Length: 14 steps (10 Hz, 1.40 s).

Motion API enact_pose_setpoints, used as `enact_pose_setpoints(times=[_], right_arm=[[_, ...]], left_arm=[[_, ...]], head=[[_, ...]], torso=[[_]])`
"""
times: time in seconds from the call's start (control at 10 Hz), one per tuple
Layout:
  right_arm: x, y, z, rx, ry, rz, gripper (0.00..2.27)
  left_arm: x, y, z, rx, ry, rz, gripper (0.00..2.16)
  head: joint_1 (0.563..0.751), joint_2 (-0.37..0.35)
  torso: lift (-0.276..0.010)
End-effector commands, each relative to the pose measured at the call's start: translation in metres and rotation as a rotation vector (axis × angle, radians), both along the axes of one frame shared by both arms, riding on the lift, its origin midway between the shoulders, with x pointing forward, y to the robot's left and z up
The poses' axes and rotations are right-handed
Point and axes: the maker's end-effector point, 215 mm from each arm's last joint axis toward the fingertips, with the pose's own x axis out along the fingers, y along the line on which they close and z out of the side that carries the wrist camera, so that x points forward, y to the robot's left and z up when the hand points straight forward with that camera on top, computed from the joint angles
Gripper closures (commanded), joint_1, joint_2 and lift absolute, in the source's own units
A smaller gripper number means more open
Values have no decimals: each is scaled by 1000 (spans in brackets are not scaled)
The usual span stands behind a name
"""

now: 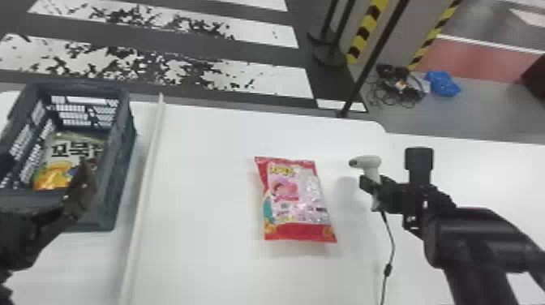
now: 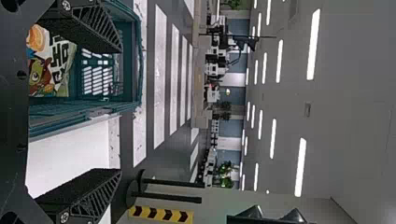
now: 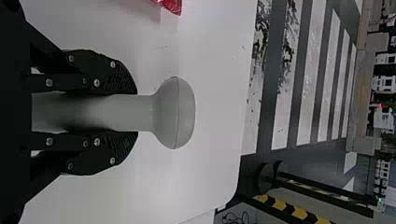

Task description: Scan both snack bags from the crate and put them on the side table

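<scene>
Snack bag (image 1: 67,152) in crate (image 1: 123,162) — pt. hidden behind spread L hand (image 1: 45,172); R hand (image 1: 370,186) gripping scanner (image 1: 370,162) — handle pt. covered.

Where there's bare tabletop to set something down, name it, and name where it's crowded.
Widest between the ridge and the red bag; also bare beyond that bag and on its near side. Crowded: the crate, with the other bag inside and the left pincer close by; and the scanner in the right pincer, cord trailing.
</scene>
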Motion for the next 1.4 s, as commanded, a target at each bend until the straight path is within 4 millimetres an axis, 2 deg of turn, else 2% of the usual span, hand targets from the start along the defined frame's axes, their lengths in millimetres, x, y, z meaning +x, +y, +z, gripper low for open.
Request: enact_pose_setpoints(times=[0.0, 0.3, 0.5, 0.6, 0.7, 0.8, 1.0, 1.1, 1.2, 1.3], right_arm=[[0, 2, -12, -9, 21, 9, 2240], [-1, 6, -20, -17, 35, 19, 2125], [-3, 7, -24, -19, 41, 16, 1808], [-3, 7, -24, -18, 37, 16, 1349], [-4, 7, -24, -14, 36, 15, 664], [-4, 7, -24, -13, 35, 14, 144], [-10, 1, -17, 1, 17, -8, 83], [-16, 2, -1, 33, -11, -23, 83], [-26, 9, 15, 94, -24, -29, 87], [-40, 22, 21, 196, 4, -20, 87]], left_arm=[[0, 0, 0, 0, 1, 0, 87], [0, 0, 0, -2, 1, -1, 87], [0, 1, 0, -2, 0, 0, 87], [0, 1, 0, -2, 0, 0, 87], [0, 0, 2, -2, -4, -1, 87], [0, 1, 1, -2, -3, 0, 87], [-1, 0, 3, -2, -7, -2, 87], [-1, 2, 3, -1, -8, 0, 87], [-1, 2, 4, 0, -8, 2, 87], [-1, 3, 2, 0, -3, 3, 87]], head=[[695, -245], [695, -240], [695, -240], [695, -238], [695, -237], [695, -237], [695, -240], [695, -242], [695, -246], [695, -244]], torso=[[-87], [-87], [-87], [-87], [-87], [-87], [-87], [-87], [-87], [-87]])
